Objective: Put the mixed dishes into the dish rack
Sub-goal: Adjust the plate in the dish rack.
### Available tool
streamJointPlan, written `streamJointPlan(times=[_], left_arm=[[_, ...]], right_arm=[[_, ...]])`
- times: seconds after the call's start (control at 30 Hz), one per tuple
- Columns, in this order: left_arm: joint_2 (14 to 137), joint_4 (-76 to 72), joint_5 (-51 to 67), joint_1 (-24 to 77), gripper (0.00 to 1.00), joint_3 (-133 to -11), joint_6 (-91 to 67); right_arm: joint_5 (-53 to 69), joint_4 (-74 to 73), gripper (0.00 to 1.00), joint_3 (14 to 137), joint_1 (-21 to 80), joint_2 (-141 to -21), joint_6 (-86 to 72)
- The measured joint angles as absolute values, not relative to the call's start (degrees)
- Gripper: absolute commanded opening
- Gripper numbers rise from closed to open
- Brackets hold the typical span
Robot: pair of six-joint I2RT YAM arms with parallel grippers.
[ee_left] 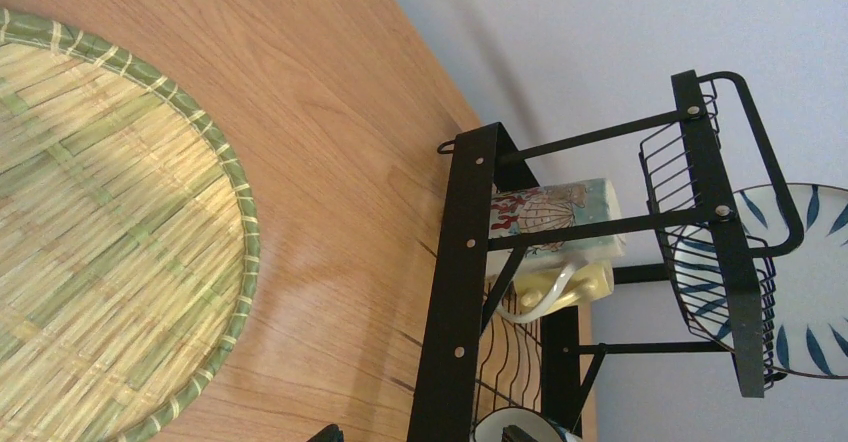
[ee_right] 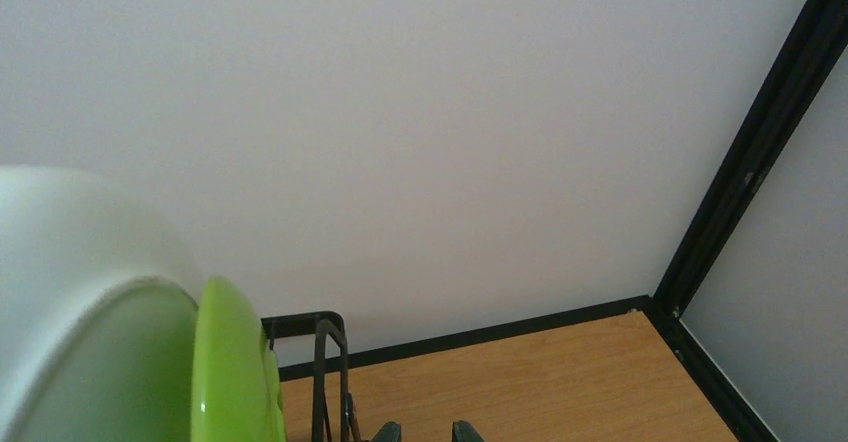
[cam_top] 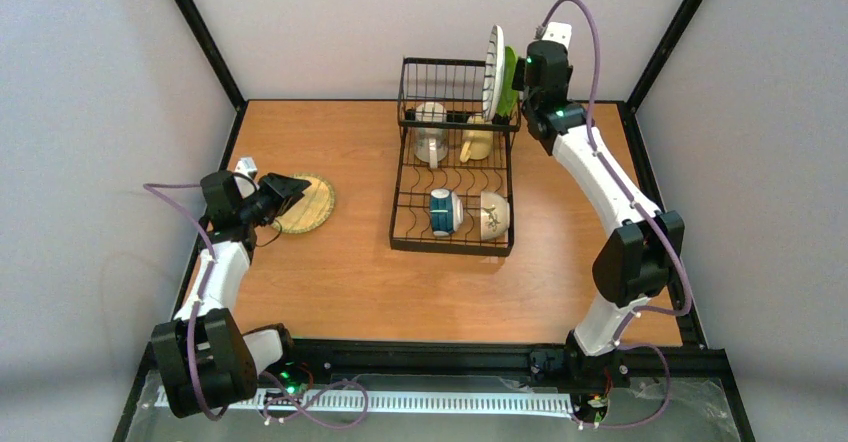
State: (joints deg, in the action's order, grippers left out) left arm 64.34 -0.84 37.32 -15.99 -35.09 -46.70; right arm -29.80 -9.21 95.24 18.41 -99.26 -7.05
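The dish rack (cam_top: pixel 451 248) stands mid-table (cam_top: pixel 340 282), toward the rear edge. In its front slots we see the teal-and-white cup (cam_top: pixel 443 212) and the cream bowl (cam_top: pixel 492 215) lying on their sides, with the cream mug (cam_top: pixel 431 127) and the yellow mug (cam_top: pixel 478 140) behind them. The blue-and-white striped plate (cam_top: pixel 493 67) and the lime-green plate (cam_top: pixel 510 82) stand on edge at the rack's rear right corner. Our right gripper (ee_right: pixel 425 430) is just beside the green plate, its jaws narrowly apart with nothing between them. The tan plate (cam_top: pixel 318 202) lies flat near the table's left edge. Our left gripper (cam_top: pixel 297 188) is over its left rim, jaws wide apart and empty.
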Motion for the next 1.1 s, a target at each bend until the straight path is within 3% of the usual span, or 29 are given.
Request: streamJointPlan(times=[0.8, 1.1], left_arm=[[64.4, -0.8, 38.4, -16.0, 0.89, -35.1, -46.2], [64.4, -0.8, 38.9, -16.0, 0.89, -35.1, -46.2]], right_arm=[[-19.4, -21.3, 0.28, 101.3, 18.4, -98.2, -7.9], [-16.8, -21.9, 0.38, 101.3, 18.4, -97.1, -8.1]])
